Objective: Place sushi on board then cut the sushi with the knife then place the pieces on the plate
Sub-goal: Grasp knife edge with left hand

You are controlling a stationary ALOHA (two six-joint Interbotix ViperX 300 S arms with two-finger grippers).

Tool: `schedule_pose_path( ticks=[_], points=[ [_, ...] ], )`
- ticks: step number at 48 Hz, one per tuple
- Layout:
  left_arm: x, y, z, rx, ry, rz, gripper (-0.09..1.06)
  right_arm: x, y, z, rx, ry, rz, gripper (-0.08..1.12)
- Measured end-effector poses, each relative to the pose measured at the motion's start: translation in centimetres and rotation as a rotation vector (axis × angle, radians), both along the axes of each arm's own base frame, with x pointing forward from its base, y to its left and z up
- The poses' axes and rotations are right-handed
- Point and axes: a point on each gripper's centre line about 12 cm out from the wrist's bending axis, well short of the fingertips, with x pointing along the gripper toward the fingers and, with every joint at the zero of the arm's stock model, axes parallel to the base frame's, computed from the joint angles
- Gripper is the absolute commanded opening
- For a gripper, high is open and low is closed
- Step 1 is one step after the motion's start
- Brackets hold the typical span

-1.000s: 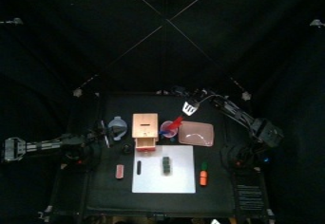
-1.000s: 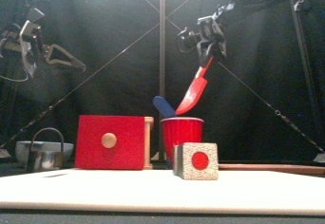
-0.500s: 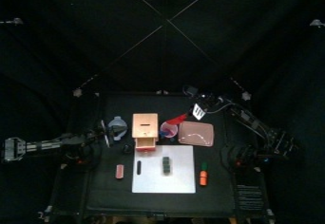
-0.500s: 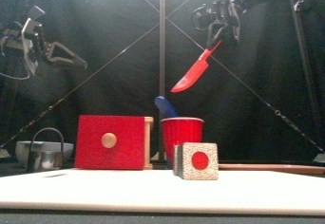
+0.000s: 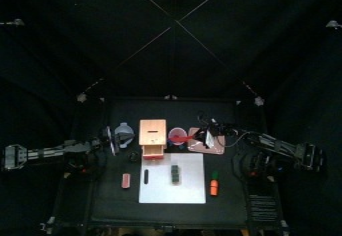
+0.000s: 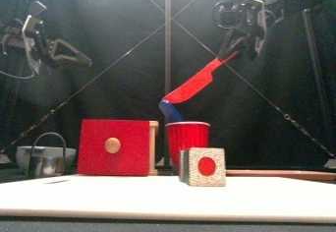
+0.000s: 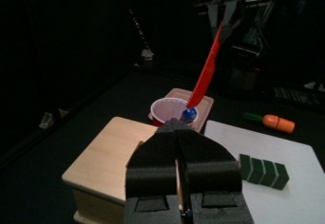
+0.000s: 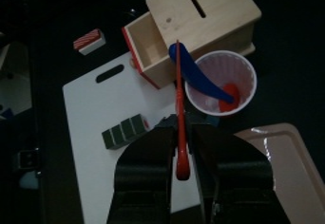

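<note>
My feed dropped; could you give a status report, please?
Right gripper shut on red toy knife above red cup. Left gripper shut, high at left. Dark green sushi roll on white cutting board, way clear.

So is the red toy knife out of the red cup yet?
Out. The right gripper holds the red knife tilted, tip above the red cup; blue knife inside it.

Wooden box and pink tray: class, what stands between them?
The red cup stands between the wooden box and the pink tray, seen in the top view.
</note>
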Motion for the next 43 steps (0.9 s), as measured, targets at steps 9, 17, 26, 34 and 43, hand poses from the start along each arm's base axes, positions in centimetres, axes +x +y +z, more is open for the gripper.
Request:
schedule_pose_path(
  ticks=[9,17,26,34,43],
  points=[
    [0.6,-0.6,0.2,0.004,0.006,-0.036,0.12,-0.2,2.3,-1.8,-0.116,-0.111,0.034,0.53],
    [2.0,-1.5,-0.2,0.014,0.05,-0.097,0.12,0.1,4.7,-3.1,-0.235,-0.169,0.127,0.52],
    [4.2,-3.1,0.3,0.033,0.075,-0.189,0.13,0.6,6.8,-3.4,-0.277,-0.253,0.182,0.52],
    [5.7,-4.6,0.3,0.029,0.095,-0.261,0.26,0.6,7.1,-3.9,-0.28,-0.286,0.177,0.52],
    [7.4,-7.2,-0.9,-0.004,0.151,-0.351,0.51,0.5,7.3,-4.2,-0.292,-0.328,0.168,0.52]
  ],
)
